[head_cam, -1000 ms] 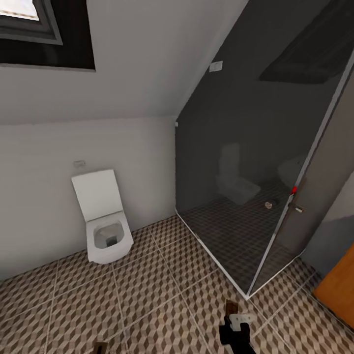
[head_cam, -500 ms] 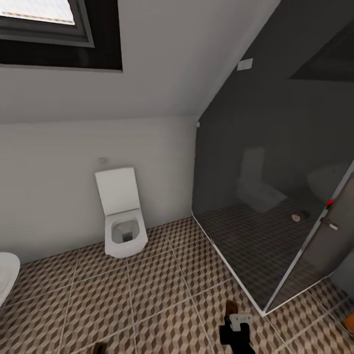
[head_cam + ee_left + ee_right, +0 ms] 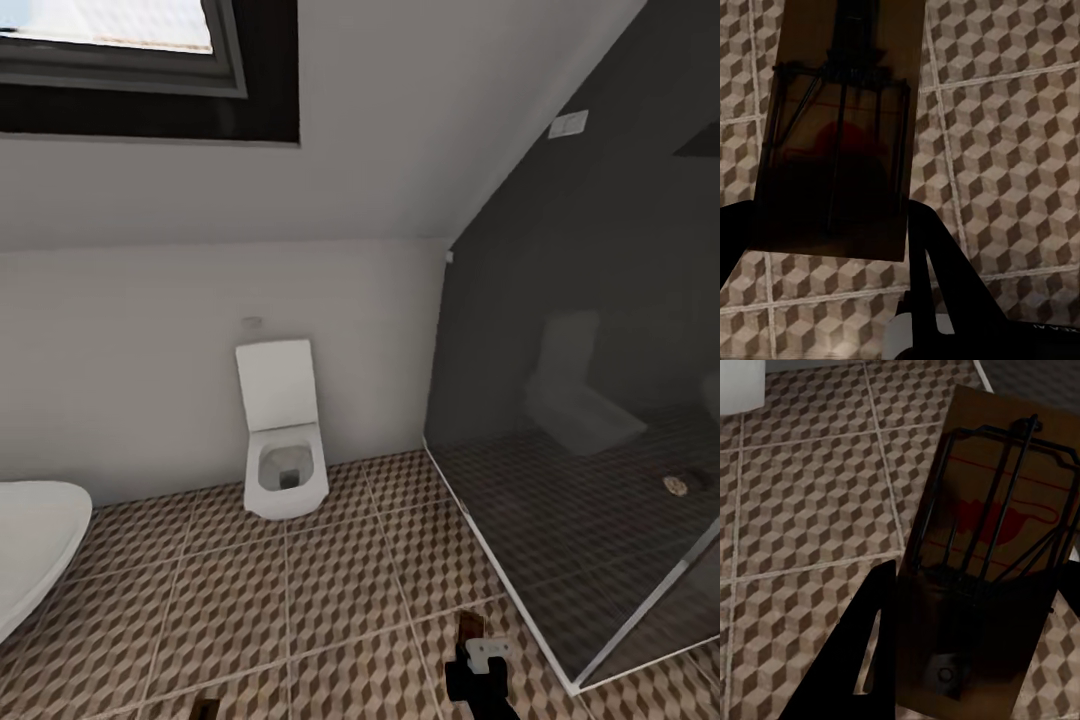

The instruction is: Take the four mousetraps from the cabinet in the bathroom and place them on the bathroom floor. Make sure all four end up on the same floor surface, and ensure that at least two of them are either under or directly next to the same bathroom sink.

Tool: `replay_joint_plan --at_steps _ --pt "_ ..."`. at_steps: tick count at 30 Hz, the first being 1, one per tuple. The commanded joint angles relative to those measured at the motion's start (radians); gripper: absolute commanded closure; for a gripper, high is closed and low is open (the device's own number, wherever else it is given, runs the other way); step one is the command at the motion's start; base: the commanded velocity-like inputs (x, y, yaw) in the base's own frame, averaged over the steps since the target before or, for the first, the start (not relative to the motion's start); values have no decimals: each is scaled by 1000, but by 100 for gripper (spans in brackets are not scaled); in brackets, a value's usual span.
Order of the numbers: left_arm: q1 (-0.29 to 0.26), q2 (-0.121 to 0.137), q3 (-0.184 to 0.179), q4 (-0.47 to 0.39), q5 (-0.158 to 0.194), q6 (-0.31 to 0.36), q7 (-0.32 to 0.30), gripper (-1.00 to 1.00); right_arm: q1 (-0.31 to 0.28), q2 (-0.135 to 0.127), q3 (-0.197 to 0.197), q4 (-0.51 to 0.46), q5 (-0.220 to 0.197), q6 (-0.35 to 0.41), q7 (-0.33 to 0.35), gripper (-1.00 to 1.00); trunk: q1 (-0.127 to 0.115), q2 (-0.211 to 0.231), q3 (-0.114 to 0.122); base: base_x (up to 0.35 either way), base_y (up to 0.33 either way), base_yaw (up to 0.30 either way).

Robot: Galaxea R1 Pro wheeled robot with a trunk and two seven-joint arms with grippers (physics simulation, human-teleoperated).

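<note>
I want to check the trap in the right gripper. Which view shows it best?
The right wrist view: the mousetrap lies close up, board, wire and red spot clear. The head view shows just its brown tip above the right gripper. The left wrist view shows another trap.

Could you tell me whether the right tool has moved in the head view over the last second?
No. The right tool sits at the same spot in the picture, while the toilet slid rightward, so the camera turned and the arm went with it.
</note>
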Motion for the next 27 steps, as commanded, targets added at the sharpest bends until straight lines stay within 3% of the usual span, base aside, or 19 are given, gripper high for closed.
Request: replay_joint_plan --at_steps 1,10,27 --pt "-1 0 -9 1 4 -2 5 100 -1 0 9 1 -10 -3 1 100 1 -2 -2 123 -118 286" --pt "-1 0 -9 2 4 -3 5 100 -1 0 9 1 -10 -3 2 100 1 -2 -2 114 -108 286" --pt "-1 0 -9 2 4 -4 5 100 -1 -1 9 1 -10 -3 2 100 1 -2 -2 6 -6 224"
